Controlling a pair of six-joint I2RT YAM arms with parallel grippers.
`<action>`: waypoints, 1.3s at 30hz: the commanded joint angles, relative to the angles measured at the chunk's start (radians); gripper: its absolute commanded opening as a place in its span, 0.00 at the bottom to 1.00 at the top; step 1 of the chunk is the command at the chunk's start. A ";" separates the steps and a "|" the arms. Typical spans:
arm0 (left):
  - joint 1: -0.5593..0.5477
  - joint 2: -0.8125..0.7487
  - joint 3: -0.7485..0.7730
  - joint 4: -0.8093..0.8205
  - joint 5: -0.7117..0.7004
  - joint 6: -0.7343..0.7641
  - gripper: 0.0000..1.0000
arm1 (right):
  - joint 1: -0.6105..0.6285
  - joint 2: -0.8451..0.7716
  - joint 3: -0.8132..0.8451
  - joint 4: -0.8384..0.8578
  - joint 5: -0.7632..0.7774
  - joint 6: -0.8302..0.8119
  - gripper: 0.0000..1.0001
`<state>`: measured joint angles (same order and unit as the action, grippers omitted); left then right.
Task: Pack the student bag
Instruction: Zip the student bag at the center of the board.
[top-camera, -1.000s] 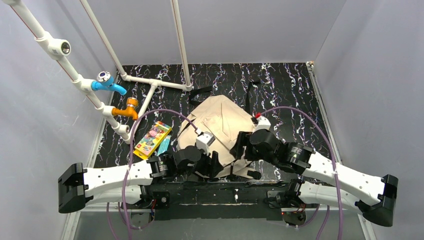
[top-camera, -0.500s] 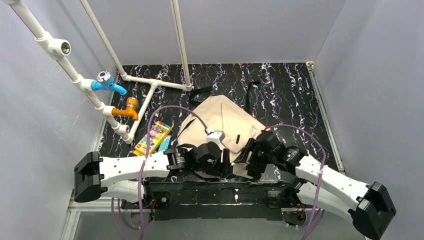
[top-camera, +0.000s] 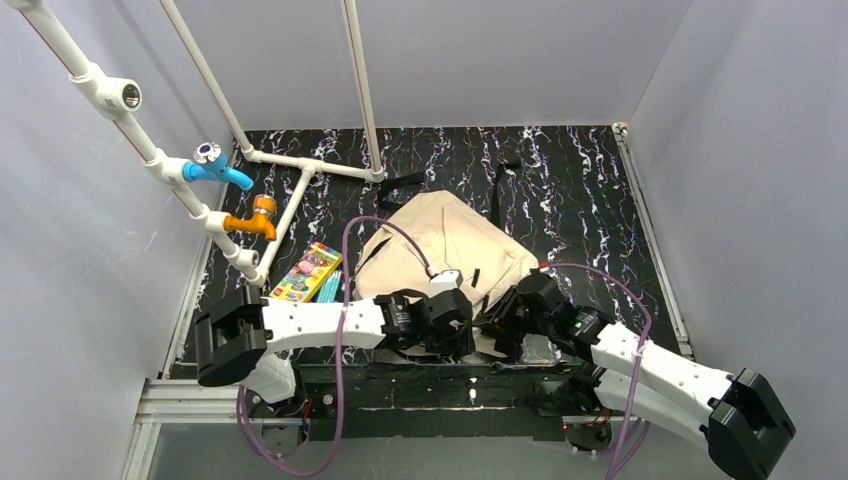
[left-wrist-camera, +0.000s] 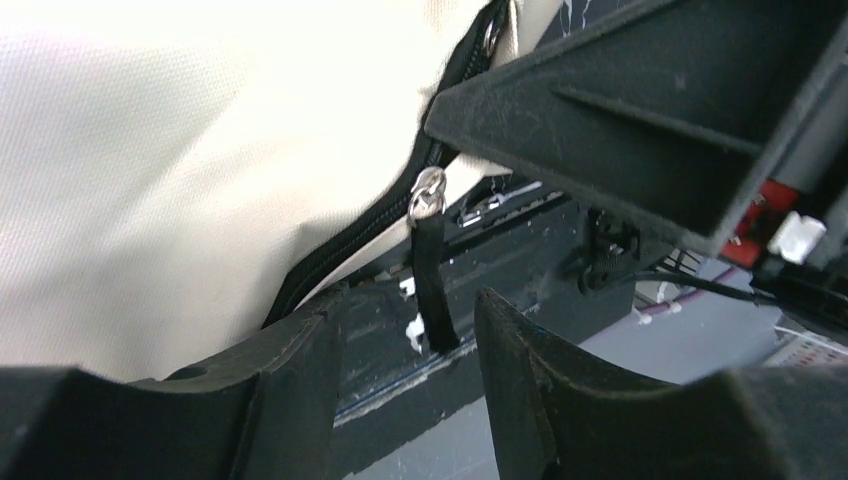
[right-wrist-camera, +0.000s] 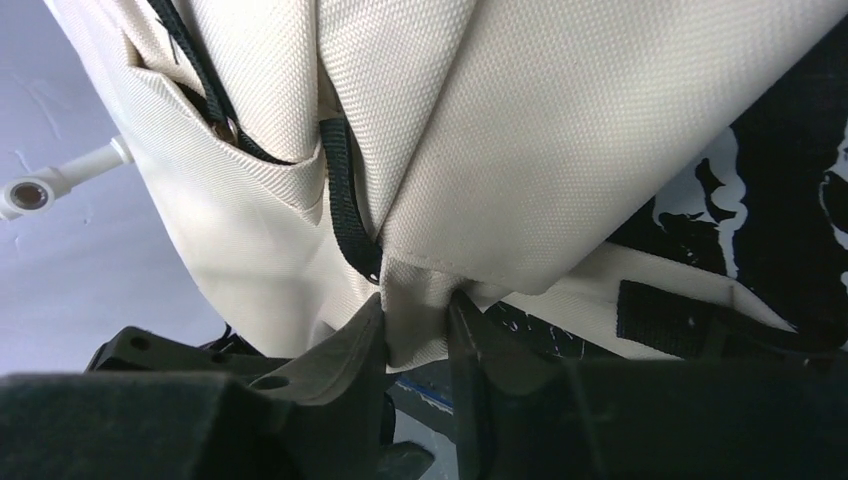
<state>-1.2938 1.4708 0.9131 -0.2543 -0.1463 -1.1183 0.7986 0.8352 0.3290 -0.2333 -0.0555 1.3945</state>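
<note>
So the left gripper (left-wrist-camera: 405, 318) has its fingers apart. The black zipper pull (left-wrist-camera: 433, 295) hangs right in the gap between them, and as far as I can tell it isn't pinched yet. The pull drops straight from the silver slider (left-wrist-camera: 427, 195) with its long axis pointing into the gap, so I'd guess closing is pretty much all that's needed there. The zip track runs off diagonally along the cloth. The right gripper (right-wrist-camera: 415, 308) is clamped on a folded corner of beige fabric, with a black webbing strap (right-wrist-camera: 348, 215) just above the pinch. Both grippers sit at the near edge of the student bag (top-camera: 445, 235), left one on the zip side and right one just beside it. The bag lies flat on the dark marbled table (top-camera: 590, 190), stretching away from the arms, and it looks closed or barely opened. Left of the bag, near but not touching, there's a colourful flat box (top-camera: 308, 270). Its print is too small to read, and I can't see any brand or label on the bag itself.
</note>
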 joint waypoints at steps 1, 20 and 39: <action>-0.004 0.048 0.071 -0.016 -0.086 0.029 0.46 | -0.004 -0.027 0.004 0.089 0.027 0.026 0.30; -0.004 -0.091 -0.033 0.108 -0.082 0.174 0.00 | -0.004 -0.092 -0.023 0.057 0.074 0.033 0.46; 0.002 -0.259 -0.145 -0.133 -0.244 0.153 0.00 | -0.144 -0.111 -0.091 0.127 0.067 0.015 0.01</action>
<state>-1.2930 1.3537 0.8455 -0.2176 -0.2958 -0.9504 0.7479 0.7502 0.2707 -0.1162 -0.0582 1.4517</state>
